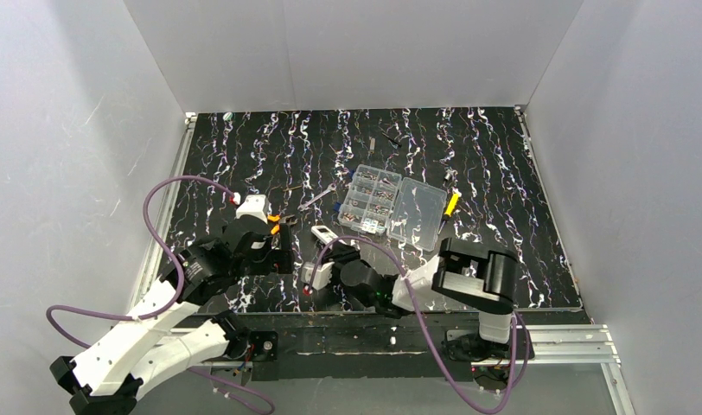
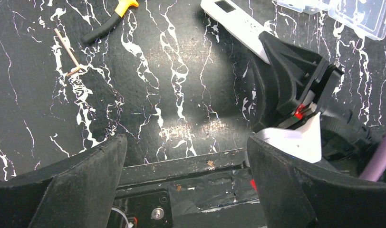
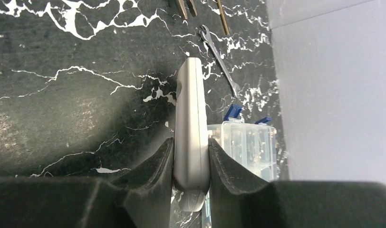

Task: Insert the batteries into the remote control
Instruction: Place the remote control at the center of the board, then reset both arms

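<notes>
Black marbled tabletop [image 3: 62,118]: right end effector [image 3: 191,147] clamps slim white remote control [image 3: 190,104] edgewise, left end effector [image 2: 186,142] gapes.

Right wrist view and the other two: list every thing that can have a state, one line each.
remote control, gripped edge-on at one end
right gripper, shut on the remote control
left gripper, open, holding nothing
clear compartment box, lid swung open
</notes>
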You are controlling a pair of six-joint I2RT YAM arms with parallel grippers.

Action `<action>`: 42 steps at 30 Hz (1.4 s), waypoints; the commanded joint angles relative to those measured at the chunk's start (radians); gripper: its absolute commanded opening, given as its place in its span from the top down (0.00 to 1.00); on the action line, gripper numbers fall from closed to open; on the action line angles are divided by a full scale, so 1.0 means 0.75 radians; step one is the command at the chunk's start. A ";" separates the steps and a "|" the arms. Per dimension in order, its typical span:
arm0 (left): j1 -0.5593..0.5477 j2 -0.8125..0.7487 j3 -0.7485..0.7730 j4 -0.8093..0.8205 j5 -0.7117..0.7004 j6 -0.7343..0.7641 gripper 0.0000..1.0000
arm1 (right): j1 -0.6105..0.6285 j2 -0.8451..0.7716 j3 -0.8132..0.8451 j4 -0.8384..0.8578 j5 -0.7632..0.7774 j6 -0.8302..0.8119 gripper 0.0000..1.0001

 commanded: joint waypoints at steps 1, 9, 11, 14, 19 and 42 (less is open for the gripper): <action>0.009 0.018 0.015 -0.067 -0.040 0.020 0.02 | 0.058 0.098 -0.043 0.331 0.199 -0.159 0.85; 0.008 0.016 -0.012 -0.060 -0.029 0.001 0.02 | 0.107 0.081 -0.107 0.265 0.202 -0.010 0.61; 0.009 0.017 -0.014 -0.057 -0.029 -0.002 0.02 | 0.107 0.039 -0.113 0.166 0.156 0.071 0.50; 0.009 0.017 -0.022 -0.055 -0.029 -0.002 0.02 | 0.109 -0.045 -0.119 0.017 0.063 0.206 0.30; 0.009 0.015 -0.026 -0.061 -0.034 -0.002 0.02 | 0.109 -0.167 -0.122 -0.077 0.026 0.305 0.21; 0.009 0.137 -0.055 -0.125 -0.136 -0.016 0.02 | -0.944 -1.373 -0.634 -0.400 -0.921 1.875 0.15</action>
